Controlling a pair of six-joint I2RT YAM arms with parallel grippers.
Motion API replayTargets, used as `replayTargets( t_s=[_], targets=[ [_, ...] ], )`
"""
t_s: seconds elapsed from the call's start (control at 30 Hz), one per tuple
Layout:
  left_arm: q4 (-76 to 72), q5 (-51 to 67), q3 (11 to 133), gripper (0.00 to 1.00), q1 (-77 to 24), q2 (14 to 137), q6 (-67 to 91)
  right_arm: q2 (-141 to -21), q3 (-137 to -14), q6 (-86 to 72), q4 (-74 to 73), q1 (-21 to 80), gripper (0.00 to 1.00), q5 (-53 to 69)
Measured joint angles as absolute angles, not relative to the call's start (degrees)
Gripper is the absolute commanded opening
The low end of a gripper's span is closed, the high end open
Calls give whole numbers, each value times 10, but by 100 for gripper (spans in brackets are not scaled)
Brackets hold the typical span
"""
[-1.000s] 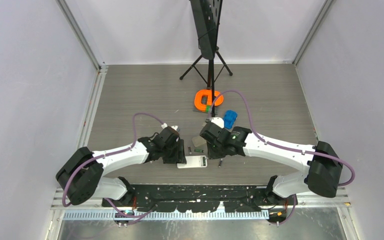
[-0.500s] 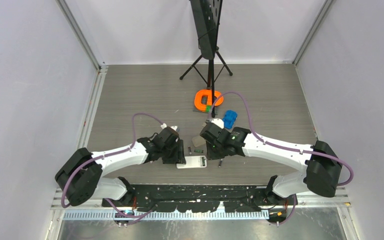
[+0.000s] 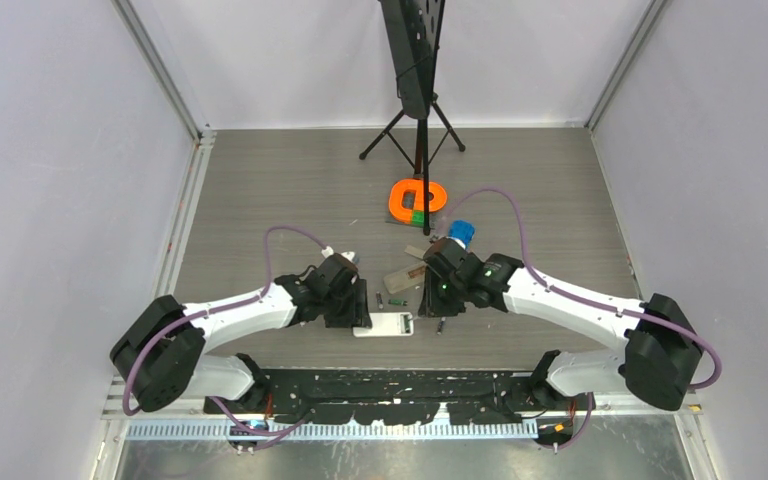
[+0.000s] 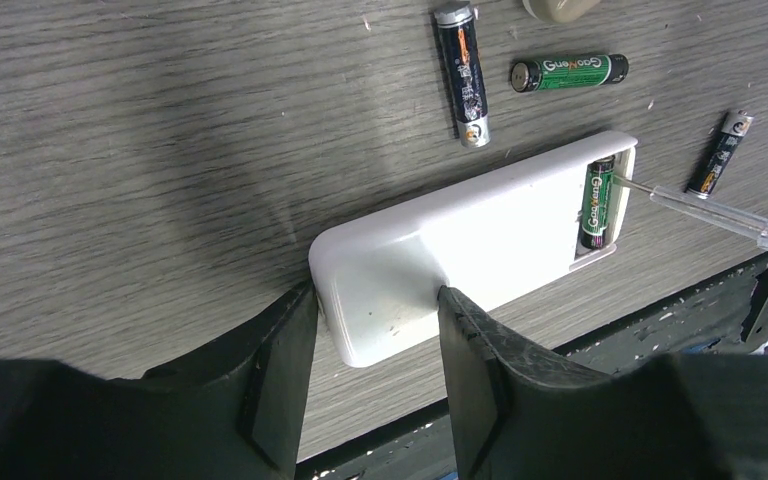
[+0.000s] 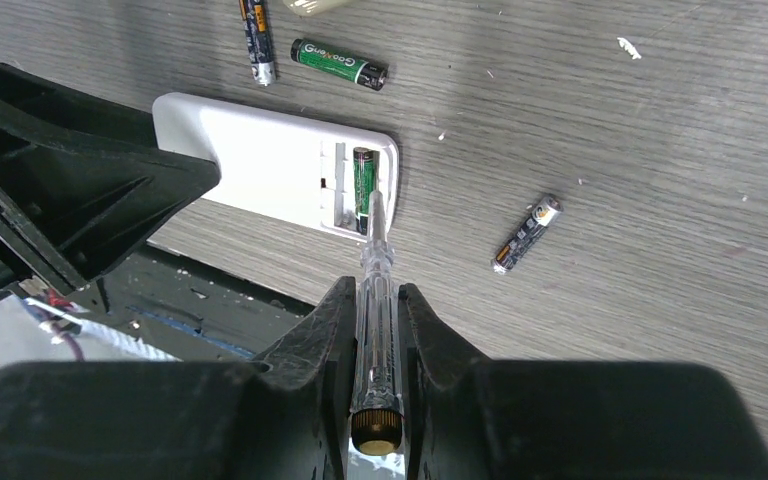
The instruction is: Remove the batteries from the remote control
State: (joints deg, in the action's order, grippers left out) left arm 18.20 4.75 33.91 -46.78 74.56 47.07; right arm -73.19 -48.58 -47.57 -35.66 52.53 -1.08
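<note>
The white remote (image 3: 384, 324) lies back up near the table's front edge, its compartment open with one green battery (image 4: 597, 200) left inside. My left gripper (image 4: 375, 300) is shut on the remote's closed end (image 4: 390, 290). My right gripper (image 5: 375, 290) is shut on a clear-handled stick tool (image 5: 376, 270). The tool's metal tip rests on the end of the green battery (image 5: 363, 180) in the compartment. Three loose batteries lie on the table: a dark one (image 4: 462, 70), a green one (image 4: 568, 72) and a dark one (image 4: 720, 152) to the remote's right.
A beige cover piece (image 3: 404, 277) lies behind the remote. An orange ring (image 3: 418, 198), a blue object (image 3: 460, 232) and a black tripod stand (image 3: 422, 120) are further back. The black mounting rail (image 3: 400, 385) runs along the near edge.
My right gripper has moved only slightly and turned its wrist. The tool still points at the compartment. The left gripper and the remote have not moved.
</note>
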Motion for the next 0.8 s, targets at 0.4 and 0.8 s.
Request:
replayTargets(
  t_s=[0.4,0.8],
  targets=[
    [182,48,339,45,-468,748,471,-741,-476,-444,-334,485,0,67],
    [183,47,343,46,-467,751,470,-770,-498,-364,-339,487,0,96]
  ],
)
